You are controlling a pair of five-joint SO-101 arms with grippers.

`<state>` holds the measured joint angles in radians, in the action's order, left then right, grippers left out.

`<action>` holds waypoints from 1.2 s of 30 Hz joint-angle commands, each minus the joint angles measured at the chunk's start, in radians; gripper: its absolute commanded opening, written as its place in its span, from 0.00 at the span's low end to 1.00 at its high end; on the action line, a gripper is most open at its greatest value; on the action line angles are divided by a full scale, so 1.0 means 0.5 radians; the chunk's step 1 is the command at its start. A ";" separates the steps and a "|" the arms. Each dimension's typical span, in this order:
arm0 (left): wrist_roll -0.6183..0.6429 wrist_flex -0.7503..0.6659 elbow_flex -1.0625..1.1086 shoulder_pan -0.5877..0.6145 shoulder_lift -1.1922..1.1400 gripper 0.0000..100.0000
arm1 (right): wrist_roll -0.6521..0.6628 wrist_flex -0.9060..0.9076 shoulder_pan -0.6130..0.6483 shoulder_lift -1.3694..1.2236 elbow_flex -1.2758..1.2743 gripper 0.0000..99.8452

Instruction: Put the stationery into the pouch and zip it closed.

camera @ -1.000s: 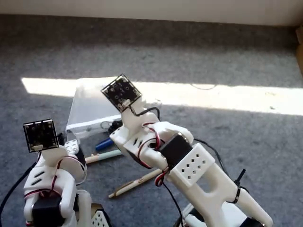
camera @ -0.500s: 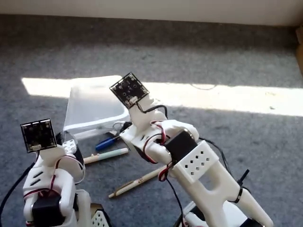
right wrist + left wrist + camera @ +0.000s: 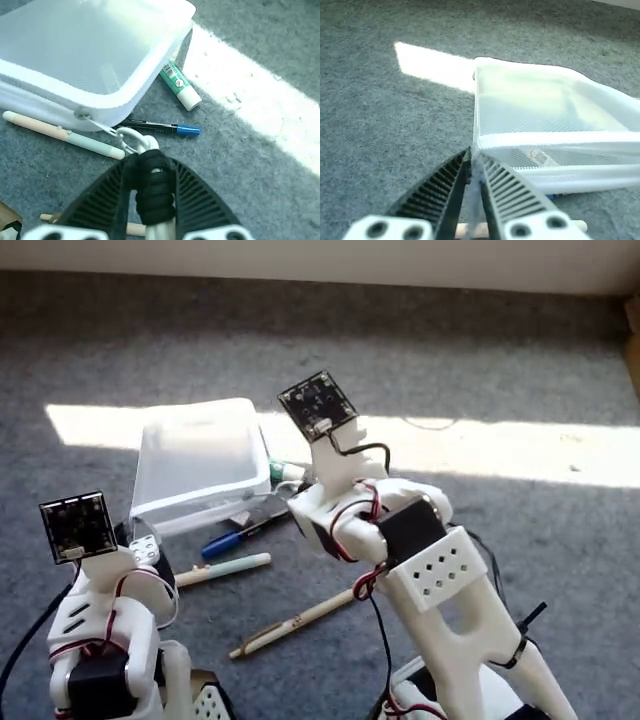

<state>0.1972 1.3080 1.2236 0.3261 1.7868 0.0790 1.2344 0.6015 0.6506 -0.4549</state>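
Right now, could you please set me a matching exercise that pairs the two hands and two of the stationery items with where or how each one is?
Column one:
1. left hand
2. right hand
3. green tube
4. tan pen

Column two:
a. lies well apart from the pouch
b. shut on a corner of the pouch
c. lies right beside the pouch
d. shut on the zip pull

Pairs: 1-b, 2-d, 3-c, 4-a

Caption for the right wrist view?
Right tool shut on the zip pull of the pouch; blue-capped pen, pastel pen and glue stick lie outside.
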 commanded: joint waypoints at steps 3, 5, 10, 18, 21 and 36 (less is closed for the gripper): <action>-0.009 -0.037 -0.008 0.051 0.002 0.01 | 0.015 0.032 -0.078 0.038 0.137 0.00; -0.012 -0.037 -0.008 0.048 0.002 0.01 | 0.015 0.032 -0.075 0.038 0.140 0.00; -0.009 -0.021 0.023 0.044 -0.002 0.16 | 0.012 0.103 -0.069 0.038 0.155 0.00; -0.009 -0.169 0.183 0.041 -0.002 0.27 | 0.009 0.281 0.005 0.038 0.324 0.00; -0.021 -0.221 0.232 -0.023 -0.002 0.27 | 0.009 0.287 0.005 0.038 0.342 0.00; -0.160 -0.276 0.256 -0.121 -0.002 0.01 | 0.012 0.284 -0.008 0.038 0.358 0.00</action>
<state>0.1297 1.2098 1.3587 0.2770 1.7868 0.0790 1.3755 0.5923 0.6521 -0.3460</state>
